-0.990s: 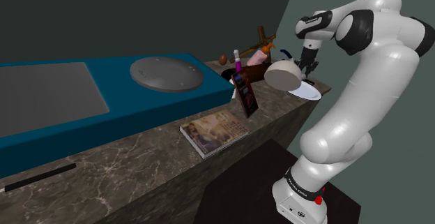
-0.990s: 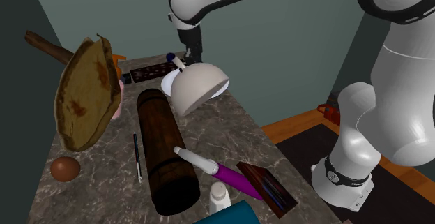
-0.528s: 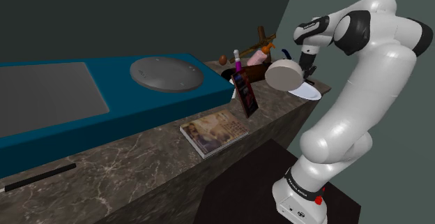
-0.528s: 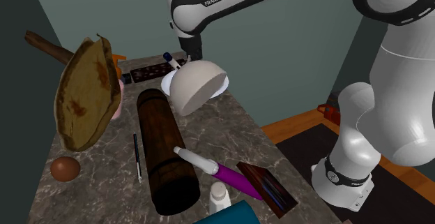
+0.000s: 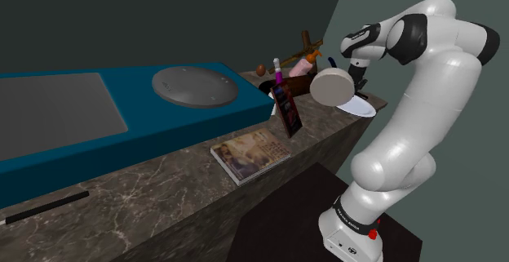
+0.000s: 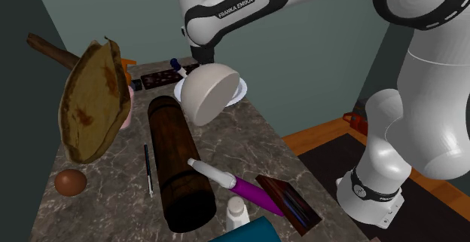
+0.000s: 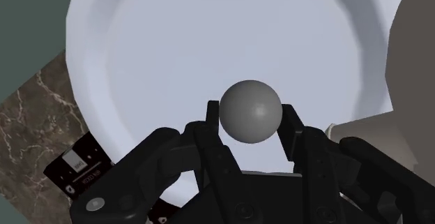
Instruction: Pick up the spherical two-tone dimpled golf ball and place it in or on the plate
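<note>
A plain grey golf ball (image 7: 251, 111) sits clasped between my two black fingers (image 7: 211, 123), so my gripper (image 7: 251, 130) is shut on it. Right beyond the ball lies the shallow white plate (image 7: 90, 62); the ball hangs over its inner part. The plate (image 5: 363, 108) rests at the counter's end in the shoulder view, with my gripper (image 5: 359, 79) just above it. In the second exterior view the plate (image 6: 239, 91) peeks out behind a beige dome, and my gripper (image 6: 200, 59) hangs over it.
A big beige dome-shaped thing (image 6: 207, 93) with a blue-tipped handle (image 6: 175, 65) leans against the plate. A dark wooden cylinder (image 6: 177, 165), pen (image 6: 148, 169), purple tube (image 6: 241, 188), brown egg (image 6: 69, 182) and small card (image 7: 77, 168) crowd the marble counter (image 5: 163, 187).
The hand has shifted slightly toward the second exterior view's left over the plate, still holding the ball. The beige dome has tipped and slid the same way.
</note>
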Available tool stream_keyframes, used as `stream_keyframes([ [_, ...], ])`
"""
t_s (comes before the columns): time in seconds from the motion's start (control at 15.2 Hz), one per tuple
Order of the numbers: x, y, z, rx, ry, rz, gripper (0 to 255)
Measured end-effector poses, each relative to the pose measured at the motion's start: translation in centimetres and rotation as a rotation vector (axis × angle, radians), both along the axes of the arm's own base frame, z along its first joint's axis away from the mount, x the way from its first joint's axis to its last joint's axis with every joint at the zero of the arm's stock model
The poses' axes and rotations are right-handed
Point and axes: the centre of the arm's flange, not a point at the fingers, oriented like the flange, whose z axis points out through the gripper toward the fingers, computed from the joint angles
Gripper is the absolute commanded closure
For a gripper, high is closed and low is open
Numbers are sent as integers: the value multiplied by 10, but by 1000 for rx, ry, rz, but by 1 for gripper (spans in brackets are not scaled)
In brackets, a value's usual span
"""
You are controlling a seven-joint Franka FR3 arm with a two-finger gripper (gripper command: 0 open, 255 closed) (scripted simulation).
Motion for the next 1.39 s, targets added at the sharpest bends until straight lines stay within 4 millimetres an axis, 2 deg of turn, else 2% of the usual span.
stream_keyframes([
  [0.2, 1, 1, 0, -22, -18, 4, 255],
  [0.26, 3, 2, 0, -30, -24, 6, 0],
  [0.4, -4, 7, -11, 20, 15, 0, 0],
  [0.66, -10, 12, -13, 64, 49, -9, 0],
  [0.73, -7, 14, -9, 69, 53, -7, 0],
  [0.99, 2, 17, 26, 74, 57, -4, 0],
  [1.39, 3, 17, 31, 75, 58, -5, 0],
])
